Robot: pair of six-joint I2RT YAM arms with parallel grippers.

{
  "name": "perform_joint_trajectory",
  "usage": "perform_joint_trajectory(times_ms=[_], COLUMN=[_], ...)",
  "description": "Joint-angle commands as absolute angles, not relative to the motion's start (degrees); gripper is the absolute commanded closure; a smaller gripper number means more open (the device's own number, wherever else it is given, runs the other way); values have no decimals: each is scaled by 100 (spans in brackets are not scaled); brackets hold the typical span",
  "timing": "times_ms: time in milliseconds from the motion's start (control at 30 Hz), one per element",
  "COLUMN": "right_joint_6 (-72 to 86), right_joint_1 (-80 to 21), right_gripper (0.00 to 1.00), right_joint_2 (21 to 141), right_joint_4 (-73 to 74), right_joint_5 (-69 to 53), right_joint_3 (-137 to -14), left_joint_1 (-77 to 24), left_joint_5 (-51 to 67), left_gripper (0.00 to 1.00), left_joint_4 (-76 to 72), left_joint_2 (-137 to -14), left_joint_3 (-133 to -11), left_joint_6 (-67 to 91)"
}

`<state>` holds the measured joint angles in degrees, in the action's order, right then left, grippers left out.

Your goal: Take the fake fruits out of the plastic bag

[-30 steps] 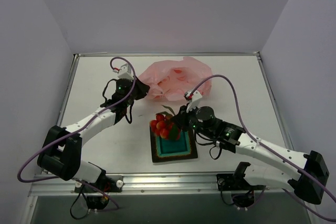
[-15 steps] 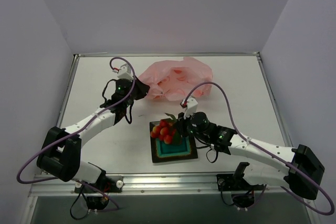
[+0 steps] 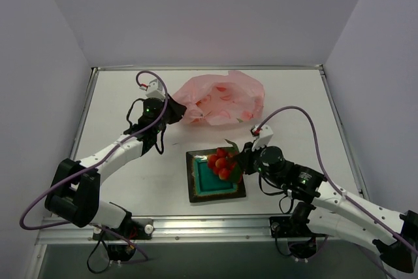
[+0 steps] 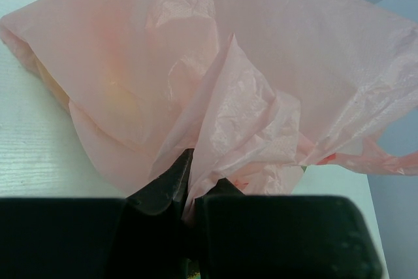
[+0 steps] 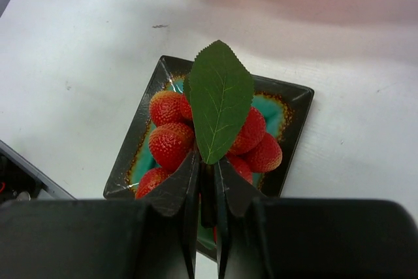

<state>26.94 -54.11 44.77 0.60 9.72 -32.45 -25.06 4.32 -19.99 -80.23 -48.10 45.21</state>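
My right end effector [image 5: 208, 191] is clamped at the base of the green leaf [image 5: 221, 99] on the strawberry cluster [image 5: 171, 143], holding it over the teal dish [image 5: 295, 101]. I cannot tell whether the fruit touches the dish. My left end effector [image 4: 189, 184] is pinched on a fold of the pink plastic bag [image 4: 274, 50]. The bag lies at the far side of the worktop [image 3: 111, 106], apart from the dish.

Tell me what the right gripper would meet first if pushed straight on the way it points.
The right gripper is shut on the red plastic strawberry cluster; straight ahead lies the square teal dish with dark rim, so probably that dish, though depth is unclear.
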Motion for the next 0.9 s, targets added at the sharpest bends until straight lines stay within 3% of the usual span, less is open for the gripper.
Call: perform_joint_trajectory(times_ms=[0, 233, 267, 300, 367, 400, 467, 600, 733, 833, 867], right_joint_6=[3119, 3498, 3524, 3551, 3568, 3568, 3525, 3218, 2743, 2260, 2163], right_joint_1=[-5502, -6012, -6020, -6038, -6064, -6056, -6064, -6064, -6064, -6038, -6021], right_gripper=[100, 98, 93, 78, 63, 49, 31, 14, 22, 49, 69], right_joint_2=[4622, 4843, 4878, 4913, 4913, 4904, 4817, 4693, 4939, 5281, 5561], right_joint_4=[238, -220, -220, -228, -211, -194, -88, -26, -26, -456, -570], right_joint_5=[801, 1344, 1397, 1441, 1599, 1634, 1792, 2135, 2338, 2154, 2136], right_joint_3=[-3024, -2646, -2628, -2611, -2602, -2619, -2724, -3259, -3848, -4358, -4577], left_joint_1=[-2505, -2531, -2531, -2531, -2531, -2531, -2540, -2549, -2549, -2549, -2558], left_joint_5=[457, 475, 475, 475, 475, 475, 475, 519, 440, 203, 159], left_gripper=[98, 98, 98, 98, 98, 98, 98, 98, 98, 98, 98], left_joint_4=[-2224, -2215, -2215, -2189, -2188, -2206, -2232, -2206, -2014, -1487, -1329], left_joint_2=[-7770, -7743, -7726, -7699, -7682, -7647, -7629, -7541, -7348, -7190, -7129], left_joint_3=[-4860, -4790, -4773, -4755, -4729, -4668, -4597, -4544, -4509, -4588, -4579], left_joint_6=[4517, 4509, 4509, 4500, 4500, 4517, 4544, 4535, 4491, 4491, 4500])
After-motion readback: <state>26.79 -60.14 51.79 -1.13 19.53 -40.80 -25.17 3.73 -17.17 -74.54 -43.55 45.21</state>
